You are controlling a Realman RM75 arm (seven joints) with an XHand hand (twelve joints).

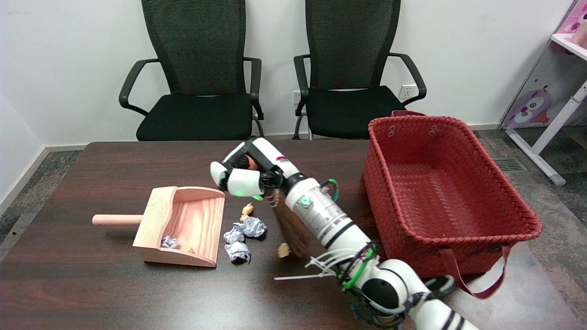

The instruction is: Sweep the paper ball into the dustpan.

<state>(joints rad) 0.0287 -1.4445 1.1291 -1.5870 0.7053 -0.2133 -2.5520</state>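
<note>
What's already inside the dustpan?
Inside the wooden dustpan, one small white paper ball lies near the front left corner, with a tiny tan scrap beside it. The near wall hides the pan floor right behind it.

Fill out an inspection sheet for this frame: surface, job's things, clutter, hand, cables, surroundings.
Surface: dark wooden table.
Job's things: wooden dustpan with a paper scrap inside; white paper balls by its mouth; tan scraps nearby, one at the brush bristles.
Clutter: red woven basket on the table's right side.
Hand: right hand grips the brush handle.
Cables: green cable and white zip ties on the arm.
Surroundings: two black office chairs, white wall, pink shelf.
</note>
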